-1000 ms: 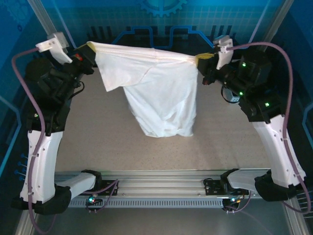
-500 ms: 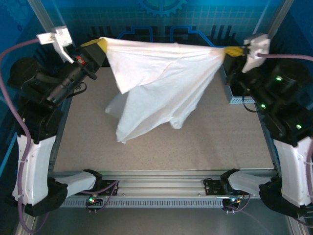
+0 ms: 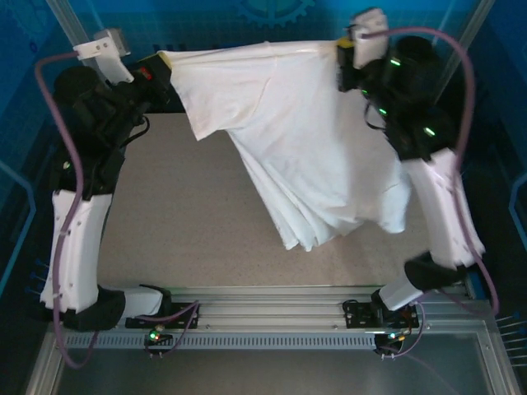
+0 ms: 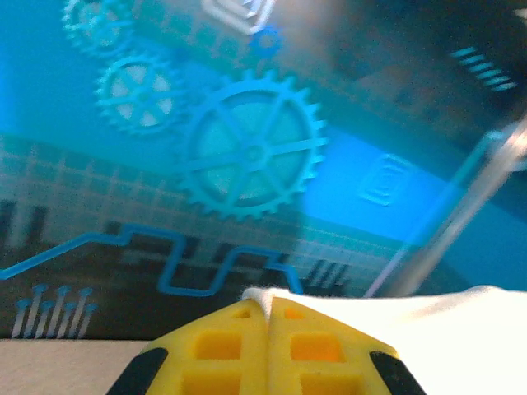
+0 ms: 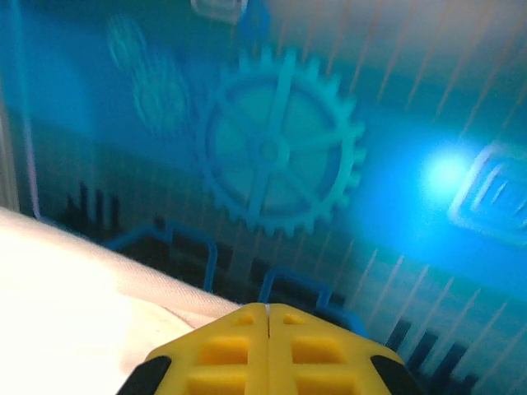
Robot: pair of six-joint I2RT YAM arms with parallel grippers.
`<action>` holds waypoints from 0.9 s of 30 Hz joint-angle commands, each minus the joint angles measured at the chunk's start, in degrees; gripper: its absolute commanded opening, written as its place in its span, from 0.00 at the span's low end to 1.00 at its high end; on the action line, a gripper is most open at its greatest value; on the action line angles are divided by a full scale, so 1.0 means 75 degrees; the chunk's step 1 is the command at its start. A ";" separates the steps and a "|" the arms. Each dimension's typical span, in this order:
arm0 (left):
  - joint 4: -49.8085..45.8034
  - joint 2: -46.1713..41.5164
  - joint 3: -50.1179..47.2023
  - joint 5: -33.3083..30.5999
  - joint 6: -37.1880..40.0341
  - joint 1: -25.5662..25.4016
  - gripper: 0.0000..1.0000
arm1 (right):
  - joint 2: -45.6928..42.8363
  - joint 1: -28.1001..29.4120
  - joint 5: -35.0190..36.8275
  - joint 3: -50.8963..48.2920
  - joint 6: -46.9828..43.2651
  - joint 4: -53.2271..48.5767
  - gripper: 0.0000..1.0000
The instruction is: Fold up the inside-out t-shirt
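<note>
The shirt (image 3: pixel 305 148) hung over the table (image 3: pixel 165 230), its top edge stretched left to right along the far side and its body sagging toward the near right. The left gripper (image 3: pixel 167 64) was clamped on the left corner and the right gripper (image 3: pixel 346 51) on the right, neither nearer than the other. From above the whole drape showed. The left wrist camera caught cloth nipped between the yellow pads (image 4: pixel 222 346), while at the right wrist the closed pads hid the pinch itself.

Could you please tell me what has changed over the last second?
The t-shirt has swung its hanging body from the middle toward the right, and the right gripper has shifted farther back. It and the left gripper stay shut on the shirt's top edge.
</note>
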 commanded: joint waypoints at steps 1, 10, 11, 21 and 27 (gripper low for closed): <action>0.0309 0.1472 -0.0180 -0.0973 0.0001 0.0443 0.00 | 0.2224 -0.0372 0.0842 0.1288 0.0023 0.0182 0.00; -0.0410 0.3242 -0.0650 -0.0577 -0.0305 0.0613 0.56 | 0.6527 -0.0636 0.0947 0.6370 0.1250 -0.4304 0.54; 0.0094 0.2686 -0.1745 -0.0213 -0.0586 0.0593 0.60 | 0.6249 -0.0552 0.0830 0.5657 0.1265 -0.4542 0.56; 0.1128 -0.0823 -0.9241 0.0003 -0.2105 -0.1829 0.67 | 0.0410 0.0735 -0.0457 -0.6385 0.2369 -0.1447 0.66; 0.1264 -0.0853 -1.0305 -0.0206 -0.2782 -0.3410 0.67 | -0.0463 0.0931 -0.0996 -0.9146 0.3206 -0.0645 0.70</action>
